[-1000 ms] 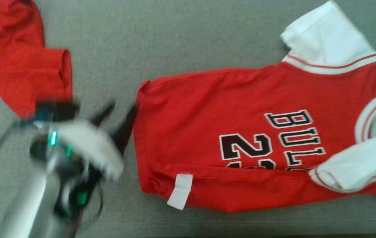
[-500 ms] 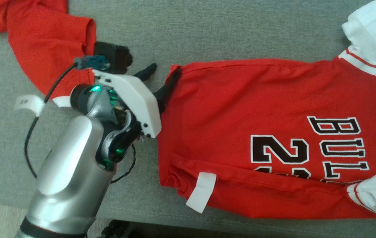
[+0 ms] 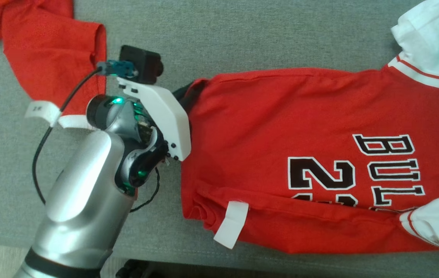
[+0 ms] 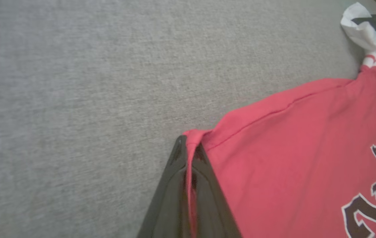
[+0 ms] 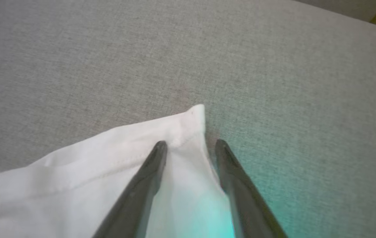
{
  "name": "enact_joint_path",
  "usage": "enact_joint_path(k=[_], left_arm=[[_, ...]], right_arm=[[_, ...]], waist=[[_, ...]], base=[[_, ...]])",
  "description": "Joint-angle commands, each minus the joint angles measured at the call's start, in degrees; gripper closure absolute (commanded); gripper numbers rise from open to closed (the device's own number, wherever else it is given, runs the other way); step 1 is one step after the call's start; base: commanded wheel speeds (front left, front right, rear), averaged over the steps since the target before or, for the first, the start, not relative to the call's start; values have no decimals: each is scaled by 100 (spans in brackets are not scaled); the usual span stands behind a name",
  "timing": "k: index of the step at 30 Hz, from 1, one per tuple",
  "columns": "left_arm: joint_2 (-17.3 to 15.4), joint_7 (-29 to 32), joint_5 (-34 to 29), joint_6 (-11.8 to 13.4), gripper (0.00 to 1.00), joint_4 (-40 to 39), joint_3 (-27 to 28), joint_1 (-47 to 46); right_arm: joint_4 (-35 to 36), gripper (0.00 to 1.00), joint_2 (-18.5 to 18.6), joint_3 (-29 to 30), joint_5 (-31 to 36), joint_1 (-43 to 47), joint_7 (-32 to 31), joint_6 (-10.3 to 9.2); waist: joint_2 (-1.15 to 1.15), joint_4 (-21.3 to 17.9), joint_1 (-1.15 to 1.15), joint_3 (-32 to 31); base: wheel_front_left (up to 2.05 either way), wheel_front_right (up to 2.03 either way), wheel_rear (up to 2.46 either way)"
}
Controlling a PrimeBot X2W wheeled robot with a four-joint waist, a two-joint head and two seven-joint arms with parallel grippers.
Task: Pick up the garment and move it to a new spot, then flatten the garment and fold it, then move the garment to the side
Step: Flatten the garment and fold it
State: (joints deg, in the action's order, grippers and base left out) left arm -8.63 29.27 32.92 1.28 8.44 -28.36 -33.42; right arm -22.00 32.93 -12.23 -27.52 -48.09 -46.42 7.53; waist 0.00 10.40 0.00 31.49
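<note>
The red jersey (image 3: 281, 135) lies spread lengthwise on the grey cloth-covered worktop (image 3: 242, 34). Its hem points to the robot's left and its white sleeves to the right. Black lettering (image 3: 389, 166) and a number with white outlines run across the chest. A long fold along the near edge covers their lower part. A white label (image 3: 232, 224) sticks out from that folded edge, near the hem. One white sleeve (image 3: 420, 34) lies at the far right corner. The other (image 3: 436, 224) is tucked against the near right edge.

The left end effector (image 3: 182, 94) sits at the far corner of the hem. In the left wrist view its two dark fingers (image 4: 174, 185) are pressed together, with a thin ridge of red cloth pinched between them. The corner bunches slightly just past the tips.

The right end effector (image 5: 191, 145) is at the corner of the far sleeve. Its fingers stand spread. One rests on the white cloth just behind the stitched cuff edge, and the other is on the grey cover just beside the sleeve. A green glow falls on the cloth between and beside them.

A second red garment (image 3: 49, 50) lies crumpled at the far left of the worktop, apart from the jersey. A white tag (image 3: 41, 110) lies at its near edge. A black cable (image 3: 45, 143) loops from the left arm's wrist camera (image 3: 142, 63) down past the silver forearm.
</note>
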Motion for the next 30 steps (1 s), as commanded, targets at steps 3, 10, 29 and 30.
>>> enact_joint_path(k=[3,10,29,30], left_arm=[[-166,113,77,-73,100,-186,92,-21],[-241,-321,177,355,100,-483,733,-54],[-467,-747,828,661,100,-2024,1382,1949],[-503,-740,829,675,100,-2146,1382,2096]], right_arm=[[136,100,-5,-151,-201,-67,217,-4],[-26,100,20,128,-315,-358,1086,-4],[1954,100,870,125,-1257,2395,1443,-4],[2074,100,872,165,-1251,2619,1427,-4]], waist=[[0,-41,0,-35],[0,-207,0,-177],[0,-1041,0,-1080],[0,-1071,0,-1123]], base=[[0,0,0],[0,0,0],[0,0,0],[0,0,0]])
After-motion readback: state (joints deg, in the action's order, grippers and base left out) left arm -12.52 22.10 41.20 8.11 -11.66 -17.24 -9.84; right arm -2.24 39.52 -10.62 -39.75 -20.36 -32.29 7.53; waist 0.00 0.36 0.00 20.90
